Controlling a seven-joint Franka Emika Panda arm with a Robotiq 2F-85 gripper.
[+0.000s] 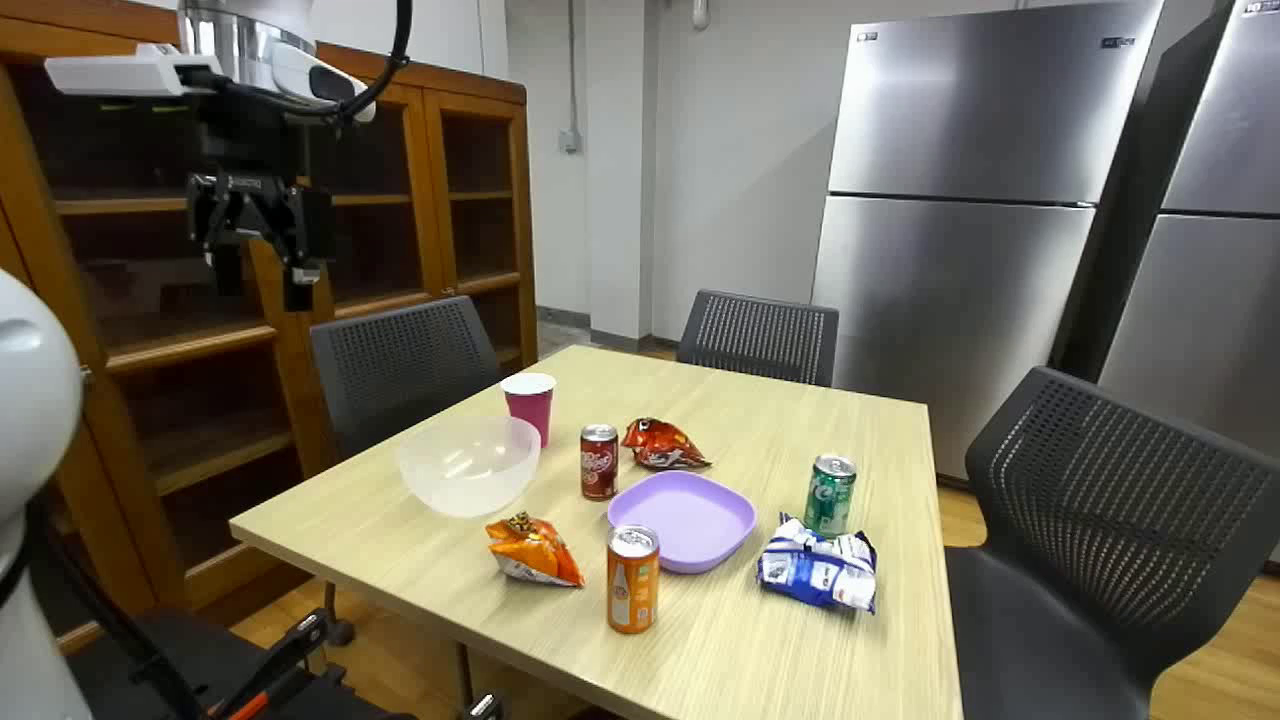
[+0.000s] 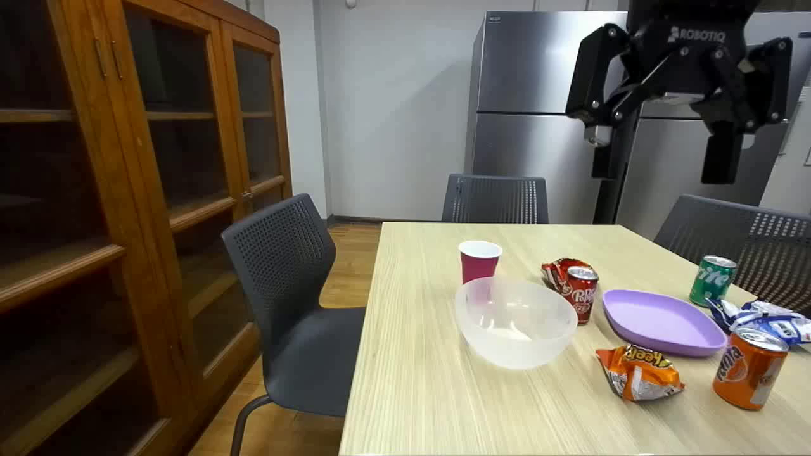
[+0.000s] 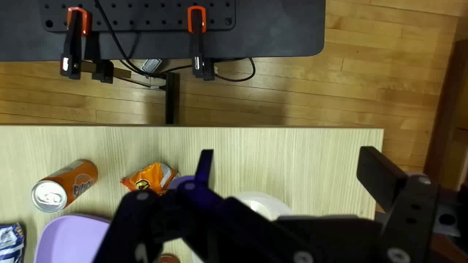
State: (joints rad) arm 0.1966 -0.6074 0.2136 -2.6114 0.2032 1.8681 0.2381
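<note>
My gripper (image 2: 662, 163) hangs high above the table with its jaws wide apart and nothing between them. Below it, in the wrist view, part of a translucent bowl (image 3: 272, 204) shows behind the dark finger linkage. A magenta cup (image 2: 479, 263) stands beside that bowl. Around a purple plate (image 1: 690, 515) are a dark red can (image 1: 599, 465), a red snack bag (image 1: 660, 445), an orange can (image 1: 633, 585) and an orange snack bag (image 1: 535, 552). A green can (image 1: 830, 497) stands upright behind a blue-and-white packet (image 1: 820, 568).
Dark chairs (image 1: 760, 335) surround the pale wooden table (image 1: 800, 420). A glass-door wooden cabinet (image 2: 184, 158) and steel refrigerators (image 1: 960, 250) line the room. In the wrist view, a black base table (image 3: 278, 29) with orange-tipped clamps (image 3: 197, 36) lies across a floor gap.
</note>
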